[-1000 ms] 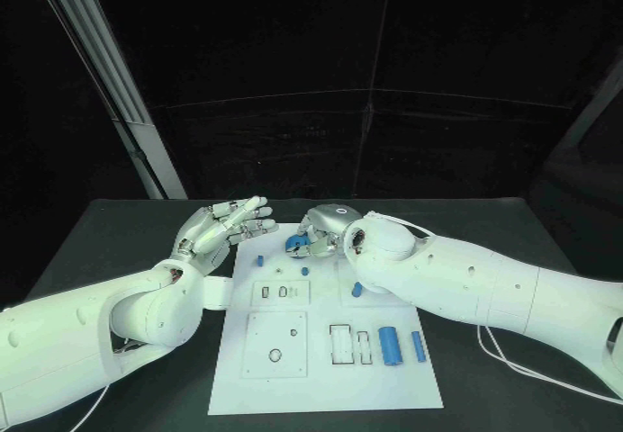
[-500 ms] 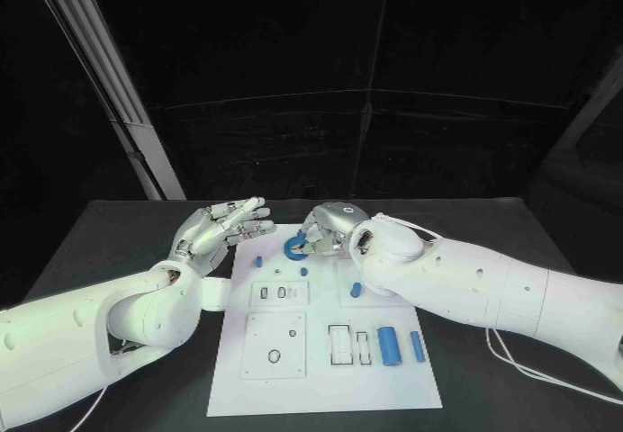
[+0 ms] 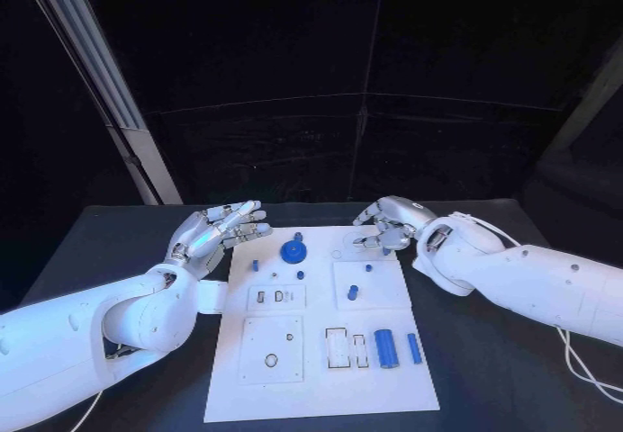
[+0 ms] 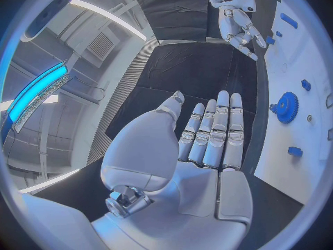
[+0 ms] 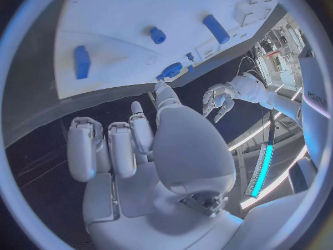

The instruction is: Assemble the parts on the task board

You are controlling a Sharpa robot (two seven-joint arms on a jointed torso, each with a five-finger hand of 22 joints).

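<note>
Right hand (image 3: 390, 225) has let go and drawn back empty, fingers loose; the blue gear (image 3: 294, 251) now sits on the task board (image 3: 325, 378). Left hand (image 3: 221, 229) hovers open.

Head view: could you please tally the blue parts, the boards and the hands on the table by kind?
Gear: 1
Other blue parts: 8
Board: 1
Hands, left and right: 2
Total: 12
</note>
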